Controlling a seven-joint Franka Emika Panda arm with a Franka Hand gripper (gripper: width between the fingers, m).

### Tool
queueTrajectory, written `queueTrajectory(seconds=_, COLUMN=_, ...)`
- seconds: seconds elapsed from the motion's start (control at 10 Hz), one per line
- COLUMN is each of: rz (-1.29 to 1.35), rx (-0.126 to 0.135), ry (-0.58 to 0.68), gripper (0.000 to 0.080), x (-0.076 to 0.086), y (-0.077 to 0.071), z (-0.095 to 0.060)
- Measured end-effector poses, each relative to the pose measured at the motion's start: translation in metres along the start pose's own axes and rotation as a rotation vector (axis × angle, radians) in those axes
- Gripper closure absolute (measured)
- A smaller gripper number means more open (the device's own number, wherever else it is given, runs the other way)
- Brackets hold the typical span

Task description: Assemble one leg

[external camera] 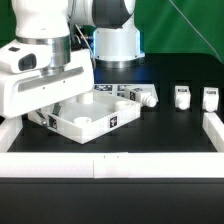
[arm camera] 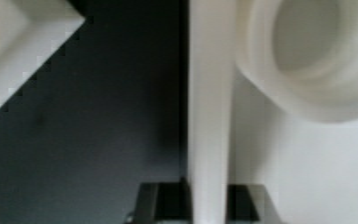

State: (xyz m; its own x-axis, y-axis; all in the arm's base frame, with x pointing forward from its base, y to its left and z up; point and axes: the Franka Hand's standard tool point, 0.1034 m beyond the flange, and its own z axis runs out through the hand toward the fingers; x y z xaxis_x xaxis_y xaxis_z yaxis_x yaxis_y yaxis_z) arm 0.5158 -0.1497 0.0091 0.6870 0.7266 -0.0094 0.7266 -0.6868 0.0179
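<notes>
The large white tray-like panel (external camera: 92, 116) lies on the black table at the exterior view's left of centre. My gripper (external camera: 56, 108) reaches down into its left part, with the fingertips hidden behind the panel's wall. In the wrist view the gripper (arm camera: 206, 200) straddles a thin upright white wall (arm camera: 208, 110) of the panel, with dark fingers (arm camera: 167, 202) against each side. A round hole (arm camera: 318, 55) of the panel shows beside it. Two legs (external camera: 181, 96) (external camera: 209, 97) lie at the right. A third leg (external camera: 147, 98) lies against the panel's right corner.
A white U-shaped rail (external camera: 110, 160) runs along the table's front, with arms up the left (external camera: 10, 132) and right (external camera: 213, 126) sides. The robot's base (external camera: 116, 45) stands at the back behind the panel.
</notes>
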Motion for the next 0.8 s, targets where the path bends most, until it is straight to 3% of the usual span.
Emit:
queueTrajectory(seconds=0.1, rz=0.071, rx=-0.010, ry=0.006, gripper=0.0747, x=0.002, y=0.004, z=-0.005)
queueTrajectory(seconds=0.5, rz=0.351, rx=0.041, ry=-0.012, gripper=0.0747, x=0.020, y=0.011, z=-0.018)
queueTrajectory(seconds=0.7, rz=0.503, rx=0.065, ry=-0.029, gripper=0.0747, x=0.040, y=0.000, z=-0.021)
queueTrajectory(seconds=0.8, rz=0.527, rx=0.049, ry=-0.014, gripper=0.0747, x=0.052, y=-0.005, z=-0.021)
